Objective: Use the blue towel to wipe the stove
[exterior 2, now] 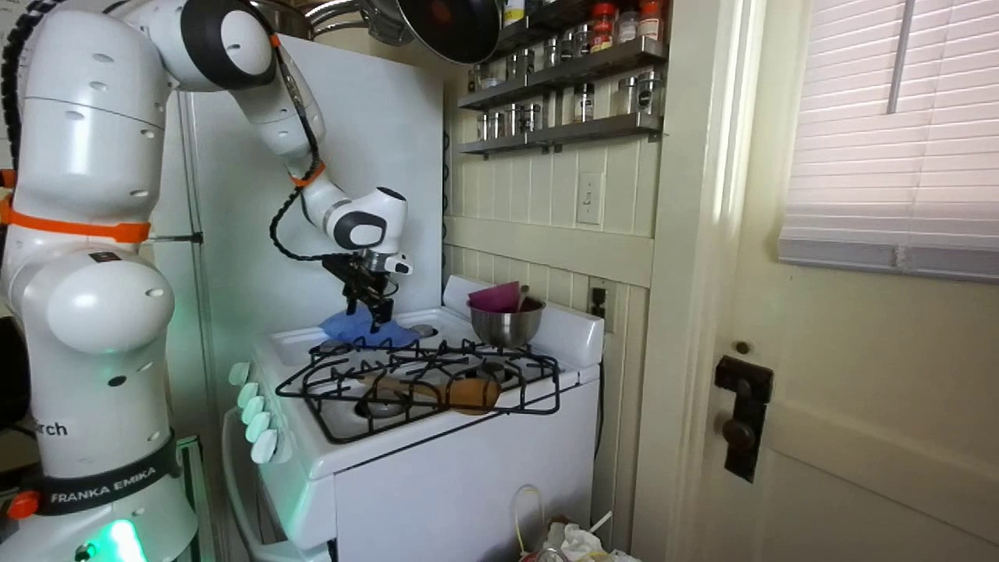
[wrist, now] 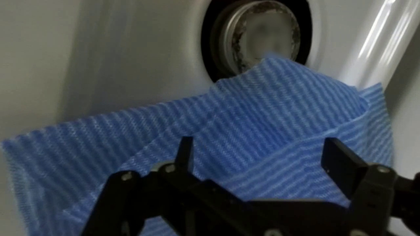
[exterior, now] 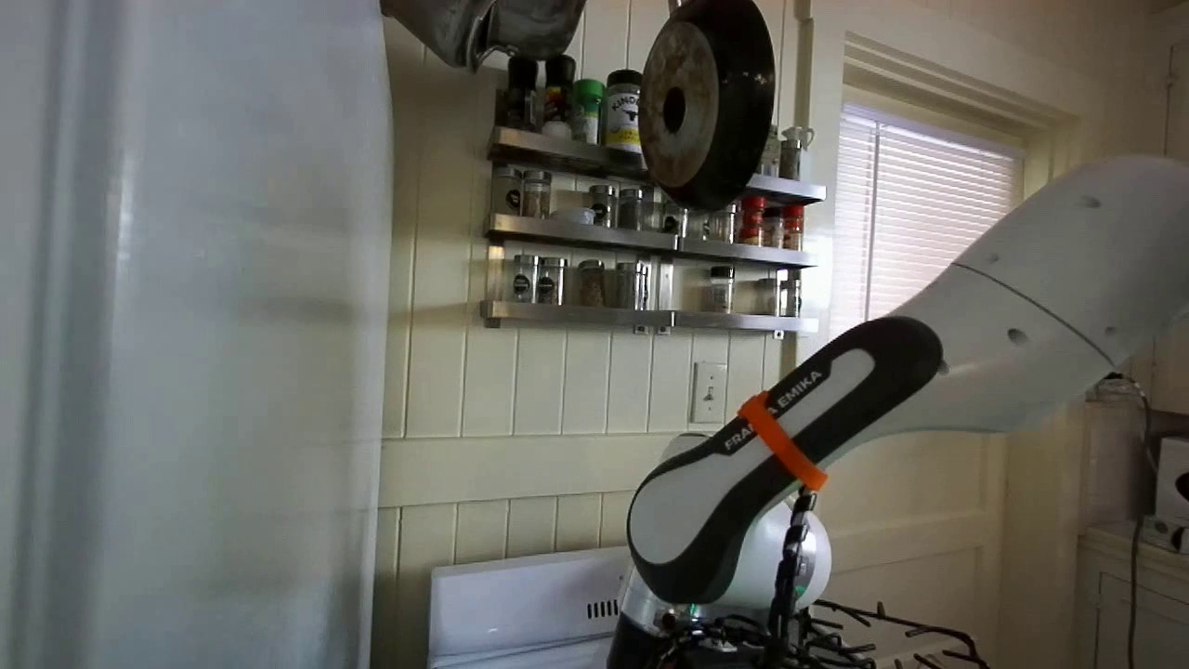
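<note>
A Franka Panda arm [exterior 2: 94, 179] reaches over a white gas stove [exterior 2: 460, 460] whose control knobs [exterior 2: 257, 426] line the front edge. In an exterior view, the blue towel [exterior 2: 394, 334] lies rumpled on the stovetop [exterior 2: 293, 390] beside the far side edge, close to a tall white panel [exterior 2: 375, 156]. In the wrist view the towel is finely striped, loosely folded, and overlaps the rim of a round burner [wrist: 262, 36]. The black Robotiq gripper [wrist: 257, 147] points down at it with two fingers [wrist: 338, 159] spread well apart, blue weave showing through the gap; whether the fingertips touch the towel, I cannot tell. Black grates [exterior 2: 406, 361] sit askew toward the near side edge, a brown wooden utensil [exterior 2: 472, 394] lying among their bars. By the back edge, a steel mixing bowl [exterior 2: 507, 328] stands upright, holding a magenta object [exterior 2: 493, 297] and a spoon-like handle [exterior 2: 523, 295]. In both exterior views, metal shelves [exterior: 576, 233] of spice jars [exterior: 551, 282] and a dark frying pan [exterior: 708, 102] hang on the wall side above.
</note>
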`<act>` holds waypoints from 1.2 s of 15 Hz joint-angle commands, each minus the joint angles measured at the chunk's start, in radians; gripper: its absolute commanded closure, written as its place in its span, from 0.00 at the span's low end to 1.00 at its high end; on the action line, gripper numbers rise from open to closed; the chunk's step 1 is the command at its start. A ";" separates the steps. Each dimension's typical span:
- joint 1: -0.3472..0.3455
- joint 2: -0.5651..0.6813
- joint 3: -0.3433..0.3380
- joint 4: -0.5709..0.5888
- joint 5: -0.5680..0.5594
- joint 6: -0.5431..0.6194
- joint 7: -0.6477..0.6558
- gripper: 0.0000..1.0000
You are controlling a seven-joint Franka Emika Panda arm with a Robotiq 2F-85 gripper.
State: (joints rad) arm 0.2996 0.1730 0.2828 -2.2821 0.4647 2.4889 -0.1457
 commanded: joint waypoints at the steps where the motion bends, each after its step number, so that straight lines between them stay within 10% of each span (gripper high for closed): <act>1: 0.026 0.111 -0.007 0.109 -0.197 -0.024 0.155 0.00; 11: 0.117 0.197 -0.036 0.287 -0.392 -0.245 0.541 0.00; 18: 0.095 0.186 -0.017 0.269 -0.337 -0.225 0.511 0.00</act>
State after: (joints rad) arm 0.3933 0.3589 0.2676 -2.0150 0.1272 2.2661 0.3653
